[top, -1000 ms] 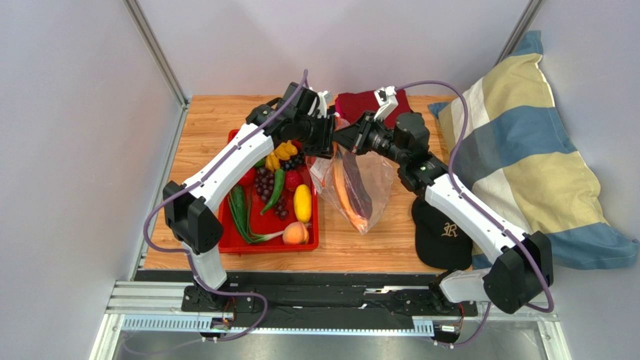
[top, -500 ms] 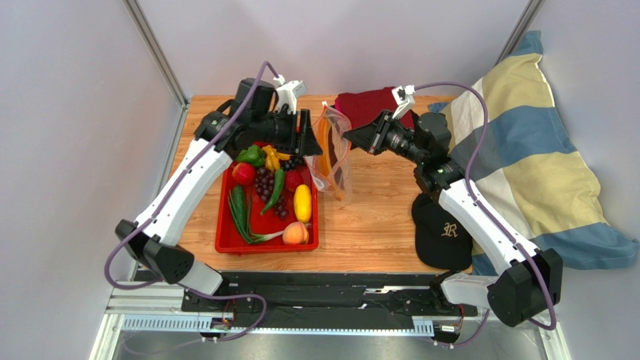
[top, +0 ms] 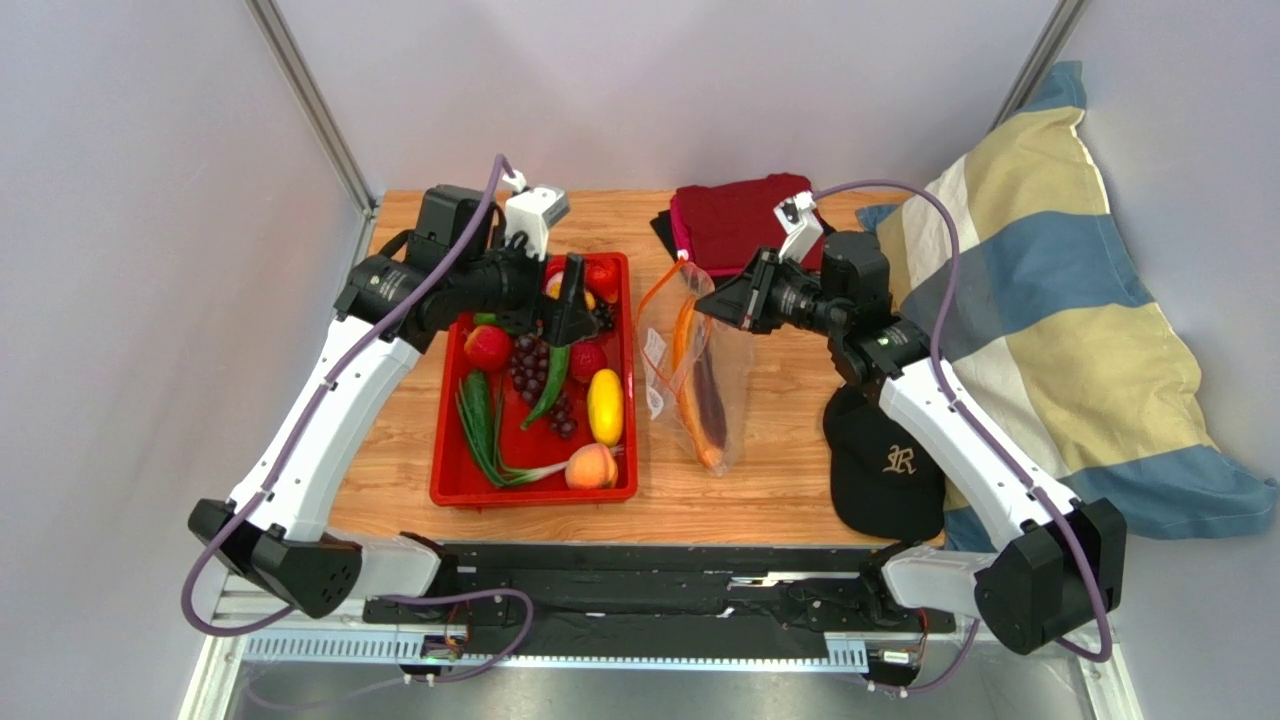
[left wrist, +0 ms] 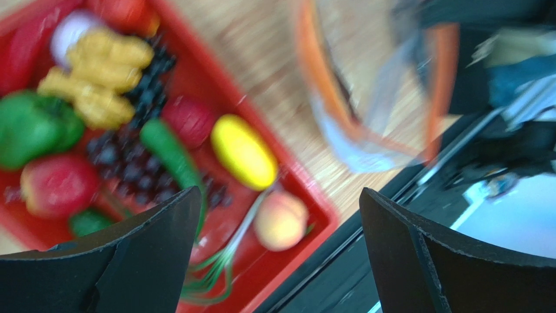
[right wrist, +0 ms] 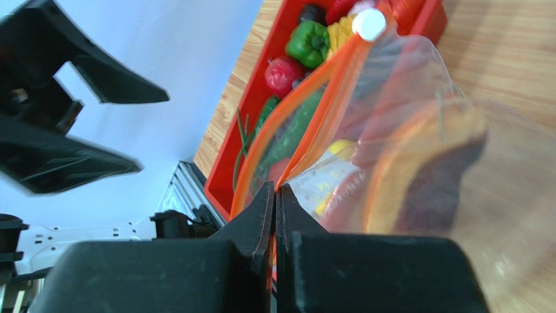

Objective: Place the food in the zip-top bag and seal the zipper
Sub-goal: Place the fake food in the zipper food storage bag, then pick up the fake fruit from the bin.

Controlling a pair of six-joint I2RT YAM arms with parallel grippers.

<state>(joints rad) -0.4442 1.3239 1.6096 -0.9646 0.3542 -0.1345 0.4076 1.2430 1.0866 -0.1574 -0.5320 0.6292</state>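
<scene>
The zip-top bag (top: 724,393) hangs upright over the table, with an orange and a dark purple piece of food (top: 700,393) inside. My right gripper (top: 721,300) is shut on the bag's orange zipper (right wrist: 326,98) at the mouth, its jaws (right wrist: 275,189) pressed flat on the strip. My left gripper (top: 571,312) hovers wide open over the red tray (top: 451,438), apart from the bag and holding nothing. In the left wrist view the gripper (left wrist: 279,195) spans a peach (left wrist: 282,228). A lemon (left wrist: 243,151), grapes (top: 529,365), an apple (left wrist: 57,184) and a green pepper (left wrist: 29,127) lie in the tray.
Folded dark red cloths (top: 739,210) lie at the back behind the bag. A black cap (top: 884,465) sits at the front right, beside a striped pillow (top: 1052,300). Grey walls close in the left and back sides.
My left gripper let go of the bag's mouth, opened wide and drew back left over the tray. The right gripper kept its hold, and the bag swung slightly right.
</scene>
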